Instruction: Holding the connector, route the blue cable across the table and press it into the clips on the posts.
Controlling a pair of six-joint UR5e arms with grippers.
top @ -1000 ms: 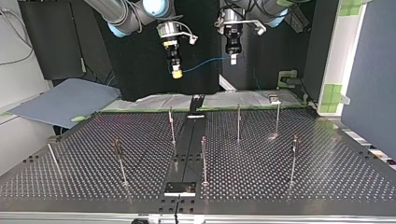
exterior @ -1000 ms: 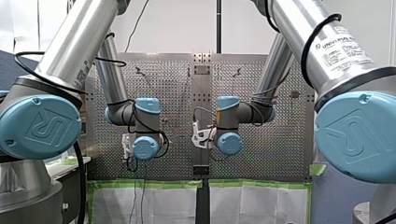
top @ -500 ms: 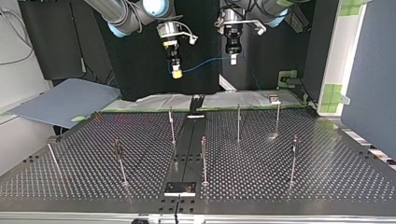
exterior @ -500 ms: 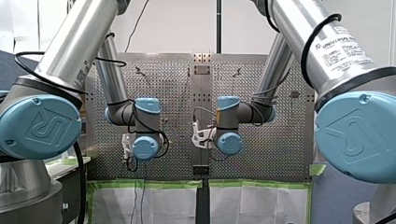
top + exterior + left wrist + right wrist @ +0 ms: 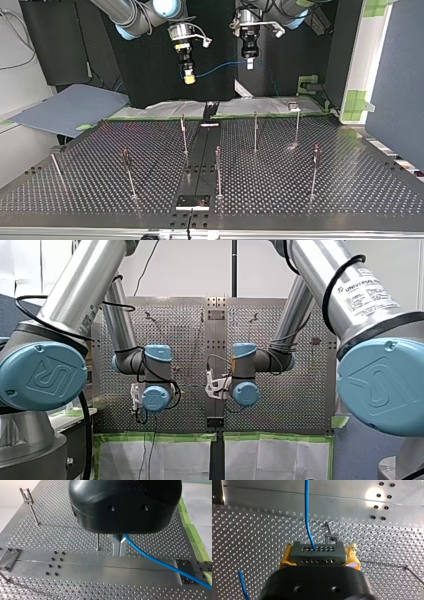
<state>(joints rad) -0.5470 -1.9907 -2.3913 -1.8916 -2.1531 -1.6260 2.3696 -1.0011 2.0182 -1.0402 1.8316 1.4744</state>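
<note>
In the top view both grippers hang high above the far edge of the perforated table (image 5: 300,165). My right gripper (image 5: 189,78), at that view's left, has yellow pads. My left gripper (image 5: 250,63) is to its right. The blue cable (image 5: 220,67) spans the gap between them. In the right wrist view my right gripper (image 5: 319,553) is shut on a dark grey connector (image 5: 312,558), and the blue cable (image 5: 307,510) runs out ahead of it. In the left wrist view my left gripper (image 5: 119,553) has its metal fingers shut on the blue cable (image 5: 160,563).
Several thin clip posts stand on the table, such as a post (image 5: 184,134), a post (image 5: 255,131) and a post (image 5: 218,171). A smooth metal strip (image 5: 200,155) runs down the middle. A blue-grey sheet (image 5: 65,107) lies beyond the table at the top view's left.
</note>
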